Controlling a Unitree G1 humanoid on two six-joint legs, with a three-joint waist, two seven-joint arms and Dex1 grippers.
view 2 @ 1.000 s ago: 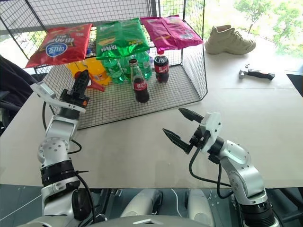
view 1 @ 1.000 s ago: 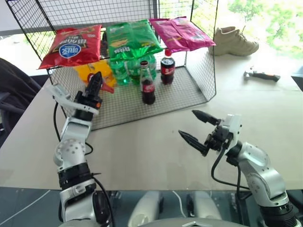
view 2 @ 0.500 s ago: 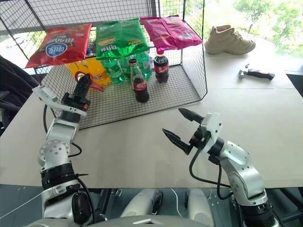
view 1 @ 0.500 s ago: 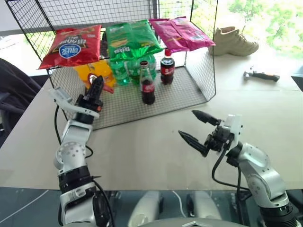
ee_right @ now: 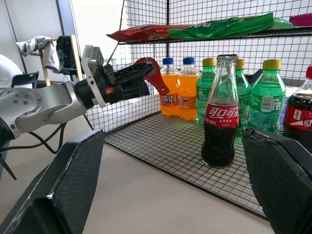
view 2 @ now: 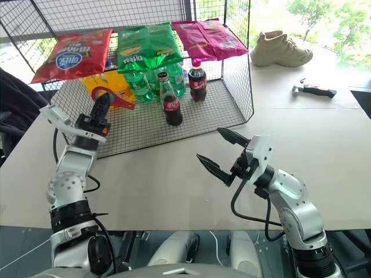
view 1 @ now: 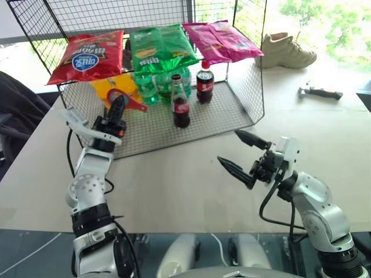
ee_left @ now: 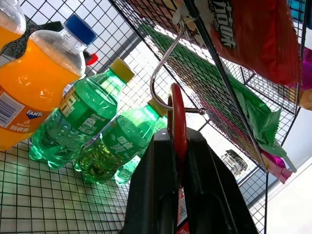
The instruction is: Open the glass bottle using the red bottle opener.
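Observation:
The glass bottle (view 1: 180,104), slim with dark liquid and a red label, stands upright on the wire rack's floor (view 1: 215,116); the right wrist view shows the bottle (ee_right: 219,117) straight ahead. My left gripper (view 1: 119,108) is shut on the red bottle opener (view 1: 123,98) at the rack's left front, left of the bottle. The opener's ring (ee_left: 178,117) sticks out past the black fingers (ee_left: 161,185). My right gripper (view 1: 228,148) hangs open over the table in front of the rack, holding nothing.
A plastic cola bottle (view 1: 204,83), green soda bottles (view 1: 152,87) and orange soda bottles (ee_right: 175,90) stand behind the glass bottle. Chip bags (view 1: 157,47) lie on the rack's top shelf, with a metal hook (ee_left: 163,92) under it. A shoe (view 1: 287,50) and a hammer (view 1: 320,91) lie far right.
My left gripper's fingers have closed on the red opener, whose ring now stands above the fingertips. The right arm has hardly moved.

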